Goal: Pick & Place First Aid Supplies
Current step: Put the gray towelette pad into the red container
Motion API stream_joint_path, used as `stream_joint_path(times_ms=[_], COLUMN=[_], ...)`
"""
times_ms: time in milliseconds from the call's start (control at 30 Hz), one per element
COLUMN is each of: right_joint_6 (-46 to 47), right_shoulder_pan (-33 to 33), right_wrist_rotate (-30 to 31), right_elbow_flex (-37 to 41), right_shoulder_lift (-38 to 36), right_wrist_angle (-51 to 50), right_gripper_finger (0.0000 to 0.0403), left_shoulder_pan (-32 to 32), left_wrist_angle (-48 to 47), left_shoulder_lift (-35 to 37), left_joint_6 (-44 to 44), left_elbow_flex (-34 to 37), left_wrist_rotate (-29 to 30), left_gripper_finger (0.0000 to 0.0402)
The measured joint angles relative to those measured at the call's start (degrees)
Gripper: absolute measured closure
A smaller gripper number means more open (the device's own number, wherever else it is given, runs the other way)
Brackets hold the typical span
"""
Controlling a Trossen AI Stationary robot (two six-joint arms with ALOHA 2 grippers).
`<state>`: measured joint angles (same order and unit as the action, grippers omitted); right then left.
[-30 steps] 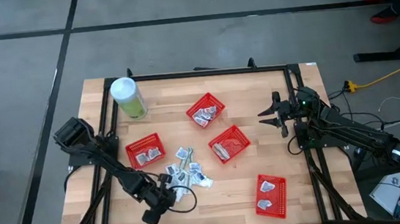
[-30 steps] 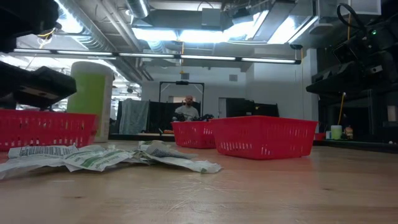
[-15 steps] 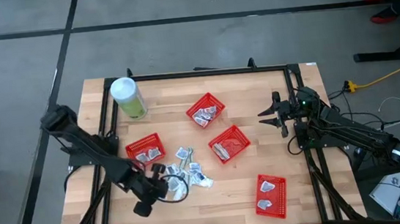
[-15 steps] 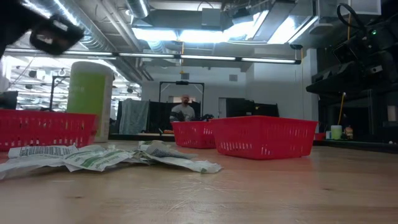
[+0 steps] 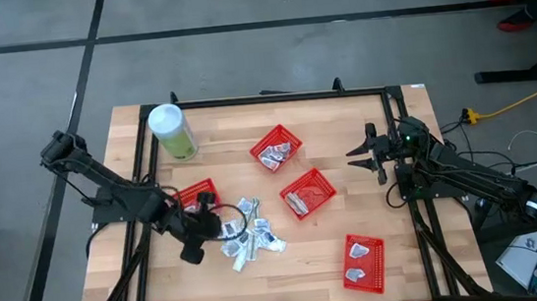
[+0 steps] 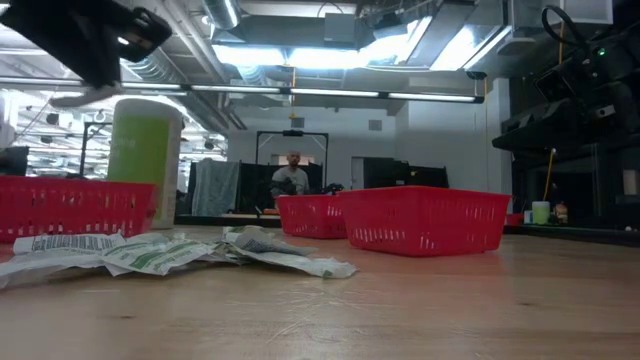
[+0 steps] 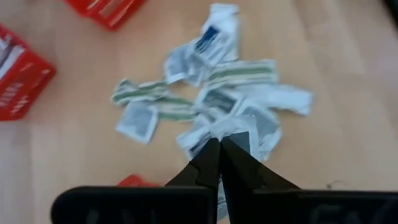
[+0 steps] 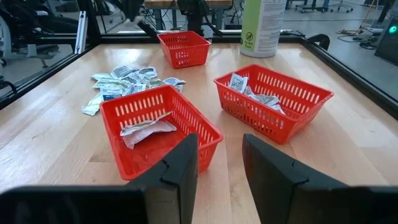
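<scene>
The first aid supplies are small white-grey packets with green or blue marks, lying in a loose pile (image 5: 253,233) (image 7: 211,93) (image 6: 150,252) on the wood table. More packets sit in the red baskets. My left gripper (image 5: 212,222) (image 7: 219,142) hangs above the pile's left edge, beside the left basket (image 5: 194,199), and is shut on one packet. My right gripper (image 5: 356,152) (image 8: 219,155) waits open near the table's right edge, facing the centre basket (image 8: 158,127). My left gripper pinches one thin white packet between its two shut fingers. The packet shows edge-on between them (image 7: 219,186), and a pale end of it (image 6: 80,97) sticks out under the gripper. The fingers slant down from above. The packet is lifted clear of the table.
Red mesh baskets stand at the left, far centre (image 5: 276,148), centre (image 5: 308,192) and near right (image 5: 364,262). A tall pale-green canister (image 5: 172,130) stands at the far left corner. A black frame rail (image 5: 273,98) edges the table. A person sits in the room beyond (image 6: 291,178).
My left gripper has risen from table height at the pile's near-left edge, carrying the packet up with it. It has then moved toward the far side, toward the left basket. The rest of the pile has stayed where it was.
</scene>
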<state>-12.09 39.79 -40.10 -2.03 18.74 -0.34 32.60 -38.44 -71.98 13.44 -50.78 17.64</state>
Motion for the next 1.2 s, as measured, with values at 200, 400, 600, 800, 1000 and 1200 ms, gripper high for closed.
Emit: stream_joint_path(times_ms=[200, 400, 600, 800, 1000, 1200], right_joint_6=[0.01, 0.01, 0.01, 0.01, 0.01, -0.01], right_shoulder_pan=[-0.02, -0.01, 0.00, 0.00, 0.00, 0.00], right_wrist_rotate=[0.01, -0.01, 0.00, 0.01, 0.01, 0.00], right_elbow_flex=[0.01, -0.01, -0.01, -0.01, 0.01, 0.00], right_shoulder_lift=[0.00, 0.00, 0.00, 0.00, 0.00, 0.00], right_wrist_angle=[0.00, 0.00, 0.00, 0.00, 0.00, 0.00], right_gripper_finger=[0.0276, 0.0276, 0.0276, 0.0276, 0.0276, 0.0276], left_shoulder_pan=[-5.54, -11.23, -15.10, -16.76, -16.78, -16.74], left_wrist_angle=[-5.05, -10.63, -14.86, -17.53, -18.80, -18.80], left_shoulder_lift=[0.10, 0.10, 0.10, 0.10, 0.11, 0.12], left_joint_6=[-2.22, -2.26, -1.29, 1.99, 5.40, 8.31], left_elbow_flex=[0.00, 0.00, 0.00, 0.00, 0.00, 0.00], left_wrist_rotate=[0.94, 0.93, 0.95, 0.95, 0.94, 0.93], left_gripper_finger=[0.0398, 0.0398, 0.0398, 0.0398, 0.0397, 0.0389])
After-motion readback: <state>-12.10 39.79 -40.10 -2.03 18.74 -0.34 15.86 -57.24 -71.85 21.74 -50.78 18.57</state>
